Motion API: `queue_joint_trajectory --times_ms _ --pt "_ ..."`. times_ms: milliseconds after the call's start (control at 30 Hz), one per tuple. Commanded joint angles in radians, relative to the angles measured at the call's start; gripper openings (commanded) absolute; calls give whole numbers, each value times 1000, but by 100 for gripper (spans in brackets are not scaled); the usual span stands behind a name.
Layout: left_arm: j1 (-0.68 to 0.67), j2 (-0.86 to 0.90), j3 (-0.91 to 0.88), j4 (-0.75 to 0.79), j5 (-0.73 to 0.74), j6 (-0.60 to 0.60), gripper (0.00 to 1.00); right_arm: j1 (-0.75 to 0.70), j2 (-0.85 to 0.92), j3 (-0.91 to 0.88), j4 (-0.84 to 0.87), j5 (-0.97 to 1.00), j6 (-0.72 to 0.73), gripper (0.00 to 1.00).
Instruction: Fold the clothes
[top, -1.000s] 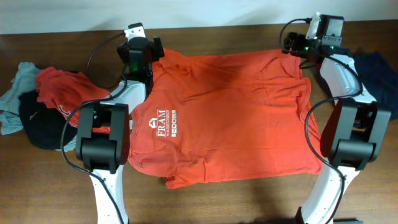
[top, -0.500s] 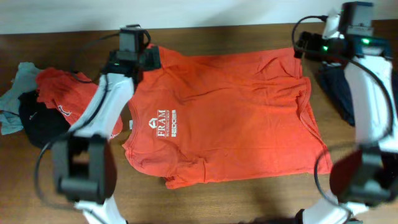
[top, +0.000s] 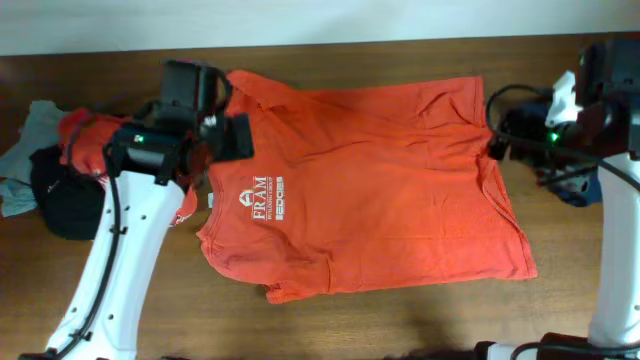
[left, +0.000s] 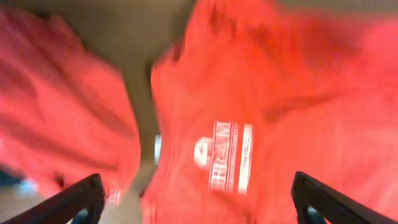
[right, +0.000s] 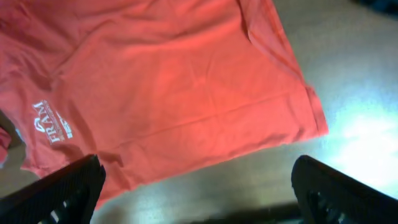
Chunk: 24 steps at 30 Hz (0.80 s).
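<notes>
Left gripper (left: 198, 200): wide open, empty; poised above collar end of T-shirt (top: 370, 180), white lettering (left: 227, 155) right beneath; wrist view blurred
Right gripper (right: 199, 190): wide open, empty; raised over hem-side edge, bare table (right: 348, 124) beside it
T-shirt position: spread flat mid-table, front up, mildly wrinkled, touching neither gripper
Long axis: left to right across table; collar and neck label (top: 212, 201) toward left arm, hem toward right arm; sleeves pointing to far and near table edges
Nearer arm: left for collar and far sleeve, right for hem corners
Judged next step: first fold not yet begun; likely each gripper down over its own end of shirt, toward middle and near half
Farther off: heap of other clothes (top: 60, 170), red, black and grey-green, just left of collar, contact unclear; navy garment (top: 575, 190) behind right arm, mostly hidden
</notes>
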Motion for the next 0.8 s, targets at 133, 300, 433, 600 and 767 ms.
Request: queue_joint_trajectory --times_ms 133,300,433,600,767 --pt "-31 -7 -6 -266 14 -127 47 4 -122 -39 -98 77 159 99" --pt "-32 -10 -59 -336 79 -137 46 4 -238 -203 -91 76 201 99" --pt "-49 -10 -140 -321 121 -137 54 4 -314 -388 -48 76 249 99" --pt "-111 -10 -289 -225 225 -137 70 4 -367 -627 74 35 277 99" --pt "-155 -10 -454 -89 298 -153 66 4 -367 -771 171 27 277 99"
